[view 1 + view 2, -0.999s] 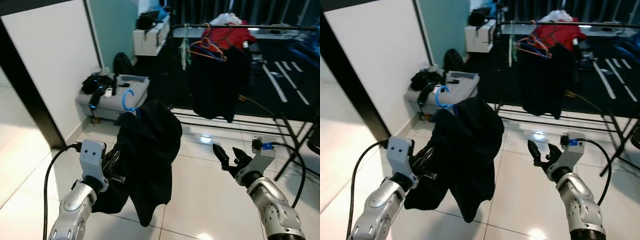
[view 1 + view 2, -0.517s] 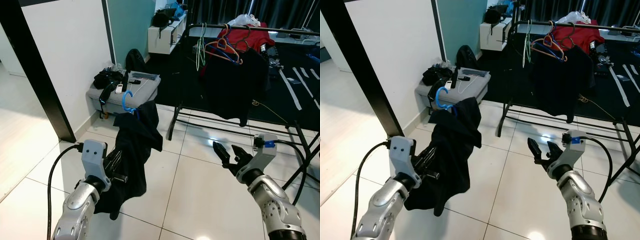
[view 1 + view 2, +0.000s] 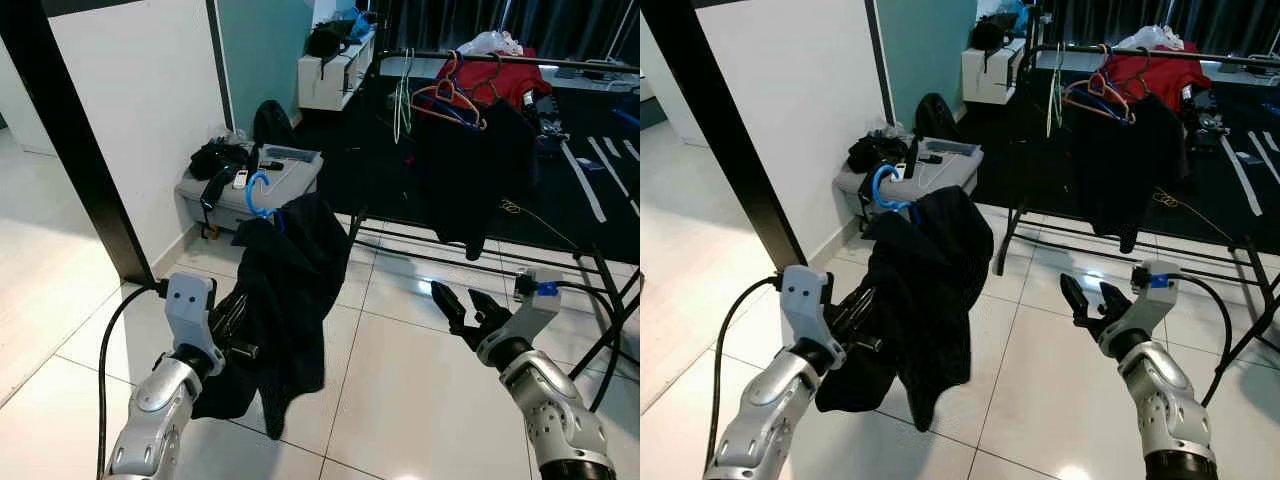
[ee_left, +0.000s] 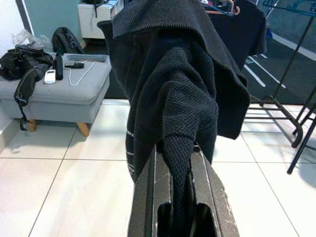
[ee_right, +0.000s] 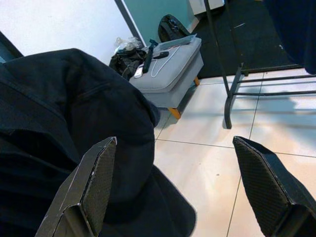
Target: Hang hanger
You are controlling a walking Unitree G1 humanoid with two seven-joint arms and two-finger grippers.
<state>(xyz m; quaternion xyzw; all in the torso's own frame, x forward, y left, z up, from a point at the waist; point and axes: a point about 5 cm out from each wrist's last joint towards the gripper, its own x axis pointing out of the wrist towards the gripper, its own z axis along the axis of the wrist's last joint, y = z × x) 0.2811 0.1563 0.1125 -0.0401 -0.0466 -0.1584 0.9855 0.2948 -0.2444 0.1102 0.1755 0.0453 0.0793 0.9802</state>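
Observation:
A black knitted garment (image 3: pixel 290 290) hangs on a blue hanger (image 3: pixel 256 196) whose hook sticks up above it. My left gripper (image 3: pixel 232 335) is shut on the garment's cloth, which is bunched between the fingers (image 4: pixel 148 197) in the left wrist view. My right gripper (image 3: pixel 466 310) stands open to the right of the garment, apart from it, with nothing between its fingers (image 5: pixel 89 187). Ahead stands a black clothes rail (image 3: pixel 470 58) with coloured hangers (image 3: pixel 450 95) and a dark garment (image 3: pixel 470 160) on it.
A grey padded bench (image 3: pixel 250 185) with bags and small items stands by the white wall at the left. A thick black post (image 3: pixel 70 150) rises at the left. The rail's lower bars (image 3: pixel 480 265) cross the white tiled floor (image 3: pixel 400 390).
The camera has shifted slightly and the rail looks a little nearer. The black garment has swung and spread wider. My left gripper still holds it; my right gripper stays open.

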